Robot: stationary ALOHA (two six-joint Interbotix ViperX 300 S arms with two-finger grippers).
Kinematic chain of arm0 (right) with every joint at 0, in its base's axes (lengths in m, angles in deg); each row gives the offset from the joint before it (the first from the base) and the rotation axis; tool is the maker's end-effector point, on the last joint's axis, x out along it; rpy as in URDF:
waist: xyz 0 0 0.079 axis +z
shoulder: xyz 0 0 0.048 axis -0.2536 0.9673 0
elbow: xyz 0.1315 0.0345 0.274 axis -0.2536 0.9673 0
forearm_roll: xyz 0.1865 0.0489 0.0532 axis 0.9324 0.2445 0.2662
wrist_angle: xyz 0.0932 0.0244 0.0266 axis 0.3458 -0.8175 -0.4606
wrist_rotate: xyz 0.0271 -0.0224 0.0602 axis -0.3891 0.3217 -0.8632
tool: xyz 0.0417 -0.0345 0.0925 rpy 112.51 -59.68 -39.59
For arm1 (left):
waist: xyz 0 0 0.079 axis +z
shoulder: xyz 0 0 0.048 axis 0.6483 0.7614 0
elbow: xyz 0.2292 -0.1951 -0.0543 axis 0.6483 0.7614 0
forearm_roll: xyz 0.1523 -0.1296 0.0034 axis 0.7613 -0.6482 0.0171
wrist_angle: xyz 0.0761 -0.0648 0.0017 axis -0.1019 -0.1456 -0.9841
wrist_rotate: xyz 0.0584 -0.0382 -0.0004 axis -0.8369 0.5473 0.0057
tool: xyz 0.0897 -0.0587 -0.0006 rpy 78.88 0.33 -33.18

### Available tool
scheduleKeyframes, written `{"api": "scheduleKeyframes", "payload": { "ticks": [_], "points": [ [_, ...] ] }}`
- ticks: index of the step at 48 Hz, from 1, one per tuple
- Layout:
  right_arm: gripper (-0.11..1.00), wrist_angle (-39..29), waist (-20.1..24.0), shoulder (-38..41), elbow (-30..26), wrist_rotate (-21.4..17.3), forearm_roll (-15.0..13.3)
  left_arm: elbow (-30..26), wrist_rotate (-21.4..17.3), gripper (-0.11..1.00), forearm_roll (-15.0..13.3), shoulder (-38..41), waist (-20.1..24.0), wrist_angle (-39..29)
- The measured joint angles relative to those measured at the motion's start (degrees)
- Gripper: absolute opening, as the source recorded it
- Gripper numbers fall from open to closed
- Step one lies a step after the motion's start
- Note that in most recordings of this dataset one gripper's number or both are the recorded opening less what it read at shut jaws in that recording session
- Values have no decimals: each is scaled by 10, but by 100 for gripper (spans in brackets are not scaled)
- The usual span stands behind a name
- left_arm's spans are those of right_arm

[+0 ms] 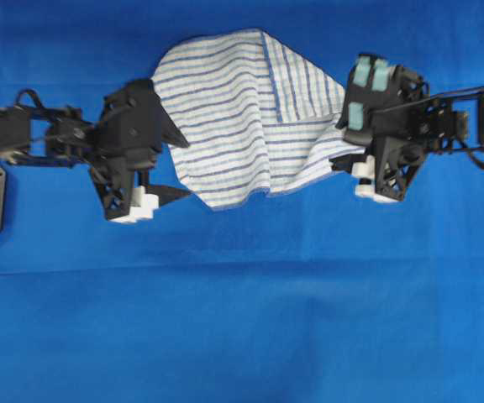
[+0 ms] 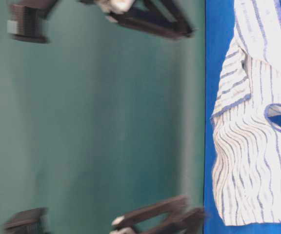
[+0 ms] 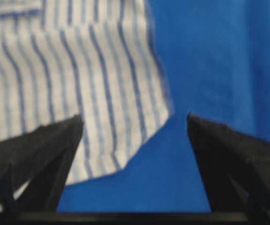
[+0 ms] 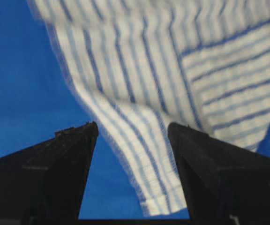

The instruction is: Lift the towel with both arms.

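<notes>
No text, label, brand, number or sign is readable in any view.

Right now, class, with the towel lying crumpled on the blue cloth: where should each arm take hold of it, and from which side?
Probably the outer corners. The towel lies loosely folded between both open grippers. The left gripper faces its near corner; approach from the overhead view's left. The right gripper is still above a narrow flat-lying tip; approach from the right. Thin corners suit the pointed fingers.
</notes>
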Motion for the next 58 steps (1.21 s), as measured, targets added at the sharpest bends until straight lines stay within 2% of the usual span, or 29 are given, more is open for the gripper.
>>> {"api": "scheduleKeyframes", "payload": {
  "ticks": [7,22,39,42,43,52,55,58],
  "points": [
    [64,48,1,49,22,0,1,7,0,90,0,69,-10,53],
    [64,135,1,144,34,0,1,5,2,90,0,170,-15,105],
    [63,156,-16,174,29,0,0,3,0,84,0,190,-15,119],
    [60,157,-17,175,28,0,0,3,2,77,0,191,-13,119],
    [55,158,-17,174,28,0,0,2,1,73,0,190,-13,117],
    [4,157,-19,176,28,0,-1,-1,0,18,1,190,-3,99],
    [2,156,-20,172,28,1,-1,-2,-1,5,0,186,0,93],
    [2,151,-21,165,28,2,-1,-2,-2,3,0,176,2,83]
  ]
}}
